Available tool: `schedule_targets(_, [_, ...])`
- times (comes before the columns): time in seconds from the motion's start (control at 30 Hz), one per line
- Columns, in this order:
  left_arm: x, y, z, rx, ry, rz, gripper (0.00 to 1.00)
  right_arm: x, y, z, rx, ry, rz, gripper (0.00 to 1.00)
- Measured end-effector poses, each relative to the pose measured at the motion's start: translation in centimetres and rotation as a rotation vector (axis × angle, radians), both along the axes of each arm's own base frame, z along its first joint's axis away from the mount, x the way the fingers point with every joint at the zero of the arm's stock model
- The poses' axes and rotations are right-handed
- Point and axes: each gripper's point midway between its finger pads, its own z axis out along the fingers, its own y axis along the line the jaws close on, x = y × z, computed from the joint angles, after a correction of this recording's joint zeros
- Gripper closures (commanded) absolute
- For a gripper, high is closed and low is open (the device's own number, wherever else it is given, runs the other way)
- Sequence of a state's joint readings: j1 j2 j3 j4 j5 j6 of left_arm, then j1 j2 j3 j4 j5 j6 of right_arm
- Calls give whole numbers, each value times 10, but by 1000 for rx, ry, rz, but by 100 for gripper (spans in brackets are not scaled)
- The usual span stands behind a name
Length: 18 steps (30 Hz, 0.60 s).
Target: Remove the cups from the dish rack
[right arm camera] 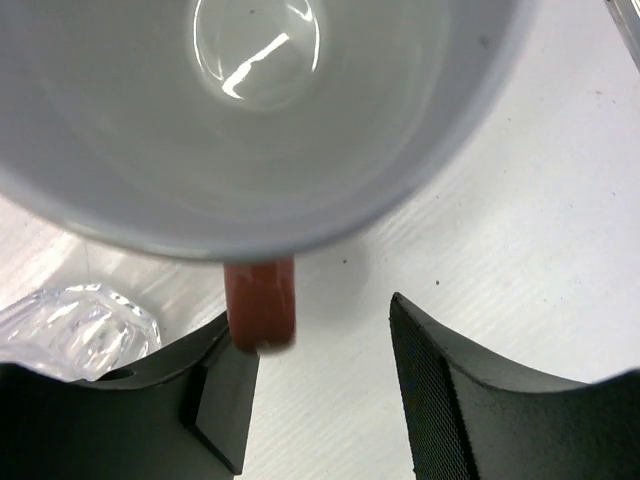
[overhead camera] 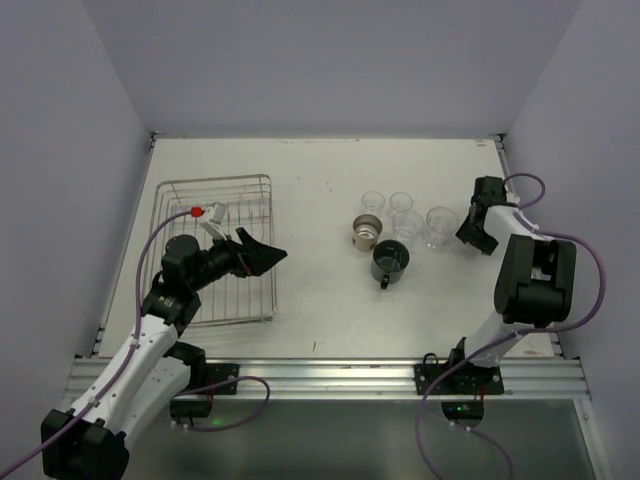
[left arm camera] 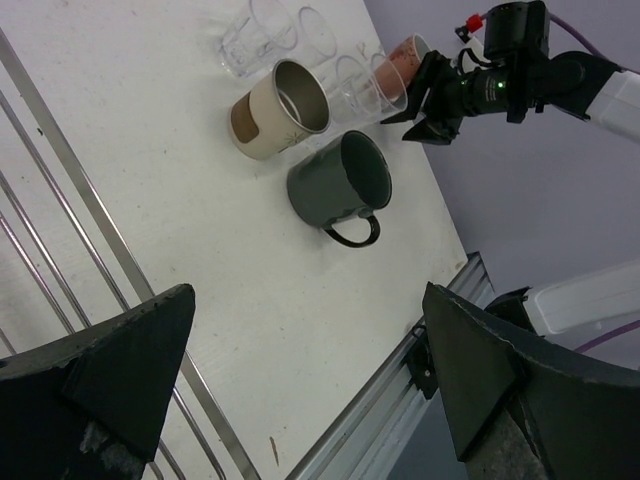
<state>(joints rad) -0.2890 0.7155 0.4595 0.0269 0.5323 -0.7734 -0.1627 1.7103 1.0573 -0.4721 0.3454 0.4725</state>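
While the left pincer (overhead camera: 265, 252) hung spread wide over the right rim of the dish rack (overhead camera: 216, 182), pinching nothing, the cups stood out on the tabletop (overhead camera: 320, 170) to its right. Nearest was the dark handled mug (overhead camera: 390, 261), with the beige-brown cup (overhead camera: 367, 232) just behind it and four clear glasses (overhead camera: 407, 224) clustered beyond. Farther right, the right pincer (right arm camera: 318, 350) was spread too, and the red handle (right arm camera: 260, 305) of the orange-red white-lined cup (right arm camera: 330, 120) lay between its fingers, close to one, ungripped.
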Motion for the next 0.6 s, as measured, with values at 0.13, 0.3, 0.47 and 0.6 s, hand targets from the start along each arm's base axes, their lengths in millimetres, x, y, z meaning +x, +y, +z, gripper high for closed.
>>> schedule_targets(0.13, [0,-1,-2,2,9,-5,0,-10,2,11,4,-39,-26,44])
schedule_targets(0.3, [2,-2,-10,16,28,-14,0,-29,8,35,8,-118,-61,44])
schedule_targets(0.47, [2,-1,-16,39,33,-18,0,-39,32,77,-1,-240,-23,43])
schedule_targets(0.6, [0,1,-23,59,54,-16,0,-44,77,114,28,-349,110,41])
